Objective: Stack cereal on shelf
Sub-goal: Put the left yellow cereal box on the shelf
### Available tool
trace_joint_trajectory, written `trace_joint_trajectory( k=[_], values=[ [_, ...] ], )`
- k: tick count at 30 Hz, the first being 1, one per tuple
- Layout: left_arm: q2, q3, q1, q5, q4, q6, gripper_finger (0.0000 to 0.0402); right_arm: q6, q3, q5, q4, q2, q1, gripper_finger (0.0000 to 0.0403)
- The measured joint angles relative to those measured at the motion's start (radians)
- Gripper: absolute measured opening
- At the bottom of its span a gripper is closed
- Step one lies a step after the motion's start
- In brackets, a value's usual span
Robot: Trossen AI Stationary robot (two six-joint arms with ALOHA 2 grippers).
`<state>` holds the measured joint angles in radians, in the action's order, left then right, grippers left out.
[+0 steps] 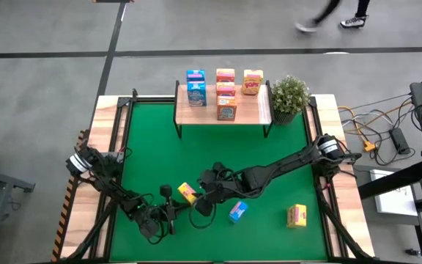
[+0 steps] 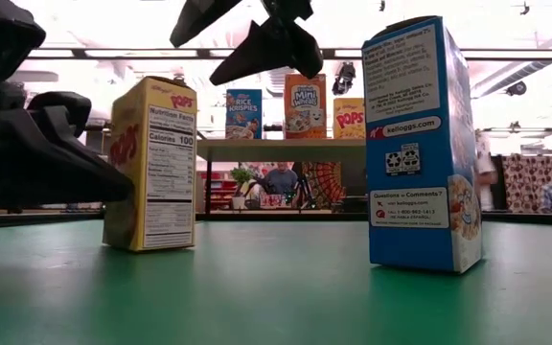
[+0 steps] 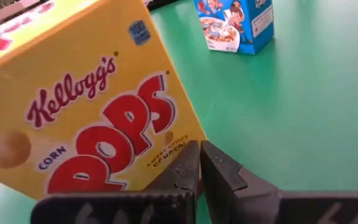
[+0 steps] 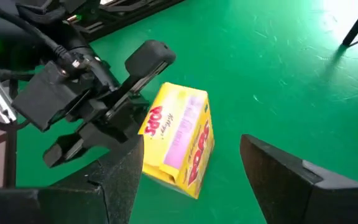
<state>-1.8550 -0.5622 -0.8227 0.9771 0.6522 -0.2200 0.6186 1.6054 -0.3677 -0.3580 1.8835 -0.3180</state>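
Hovering above the green mat, right gripper sits at about 6 o'clock of table centre, fingers spread wide, nothing held; in its wrist view the yellow Pops box stands on the mat between and below the fingers, not touched. Same yellow Pops box in the high view is just at 11 o'clock of that gripper. Left gripper is just at 7 o'clock of the box, jaws fully closed, empty; its wrist view shows the closed fingertips right at the box face, contact unclear.

Blue box stands at 4 o'clock of the right gripper, near it, apart from the yellow one. Second yellow box is at 4 o'clock of the mat, near the right edge, well apart from the others.

Shelf sits at the 12 o'clock edge of the mat. On it: blue stack at the left end, orange-red stack in the middle, one yellow box to its right. Bare board remains at the shelf's right end. Potted plant stands just past that end.

Mat centre, between shelf and grippers, is open. The 8 o'clock corner is crowded by the left arm.
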Motion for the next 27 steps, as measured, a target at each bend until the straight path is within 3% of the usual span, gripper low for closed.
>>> trace_joint_trajectory(
  k=[9, 16, 27],
  values=[
    [-0.014, 0.0, 0.001, 0.001, 0.04, -0.002, 0.0, -0.19, 0.001, -0.007, 0.11, 0.081, -0.012, 0.0252],
    [-0.014, 0.0, 0.001, 0.002, 0.054, 0.0, 0.0, -0.19, 0.062, -0.06, 0.138, 0.161, -0.013, 0.0249],
    [-0.014, 0.0, 0.008, 0.009, 0.074, 0.025, 0.0, -0.318, 0.132, -0.114, 0.093, 0.165, -0.01, 0.0246]
  ],
)
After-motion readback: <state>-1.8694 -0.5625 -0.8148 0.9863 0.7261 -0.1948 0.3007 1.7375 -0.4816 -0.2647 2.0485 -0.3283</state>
